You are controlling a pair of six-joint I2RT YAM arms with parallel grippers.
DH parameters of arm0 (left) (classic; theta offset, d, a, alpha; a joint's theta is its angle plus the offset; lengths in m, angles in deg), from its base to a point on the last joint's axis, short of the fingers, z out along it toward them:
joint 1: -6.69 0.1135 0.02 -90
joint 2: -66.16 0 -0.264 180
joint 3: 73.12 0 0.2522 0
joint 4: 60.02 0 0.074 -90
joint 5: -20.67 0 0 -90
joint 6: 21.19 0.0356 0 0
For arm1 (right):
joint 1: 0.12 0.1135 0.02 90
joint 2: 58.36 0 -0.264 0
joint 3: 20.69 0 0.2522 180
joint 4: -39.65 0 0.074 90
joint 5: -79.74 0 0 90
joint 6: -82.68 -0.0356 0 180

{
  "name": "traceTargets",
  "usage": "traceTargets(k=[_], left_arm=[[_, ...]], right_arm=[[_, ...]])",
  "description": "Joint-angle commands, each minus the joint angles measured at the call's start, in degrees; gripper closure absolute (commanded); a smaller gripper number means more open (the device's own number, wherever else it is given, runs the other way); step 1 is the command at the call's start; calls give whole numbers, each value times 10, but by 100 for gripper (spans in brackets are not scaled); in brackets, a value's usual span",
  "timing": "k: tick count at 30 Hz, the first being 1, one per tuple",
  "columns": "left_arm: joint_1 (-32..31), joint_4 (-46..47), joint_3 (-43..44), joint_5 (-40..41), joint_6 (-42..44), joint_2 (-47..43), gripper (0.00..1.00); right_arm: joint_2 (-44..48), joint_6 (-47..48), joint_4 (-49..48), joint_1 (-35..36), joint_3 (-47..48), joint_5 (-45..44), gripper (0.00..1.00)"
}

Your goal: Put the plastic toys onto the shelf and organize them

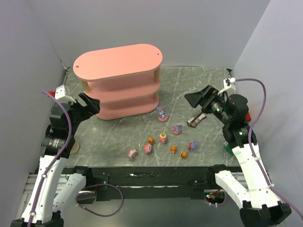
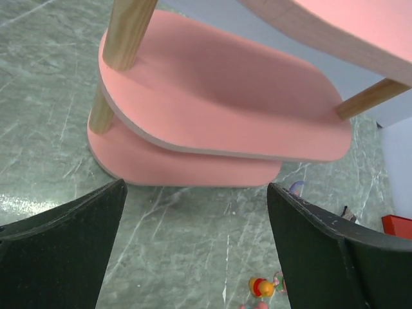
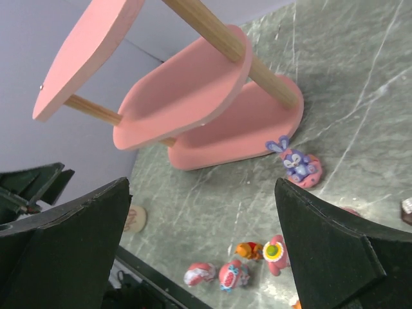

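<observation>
The pink three-tier shelf stands at the back left, all tiers bare; it also shows in the left wrist view and the right wrist view. The toys lie loose on the table in front: purple ones, orange bears, pink-white ones. My left gripper is open and empty by the shelf's left end. My right gripper is open and empty, above and right of the toys.
A brown-wrapped snack bar lies under my right gripper. A red box sits at the far right. A small beige disc lies near the left arm. Grey walls close in the table on three sides.
</observation>
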Motion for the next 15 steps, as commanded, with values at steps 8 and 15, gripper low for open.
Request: traceTargets(k=[8, 15], left_arm=[[0, 30, -12, -82, 12, -2, 4], [0, 45, -25, -90, 28, -28, 4]], right_arm=[[30, 114, 37, 20, -26, -6, 0], [31, 169, 46, 83, -43, -51, 0]])
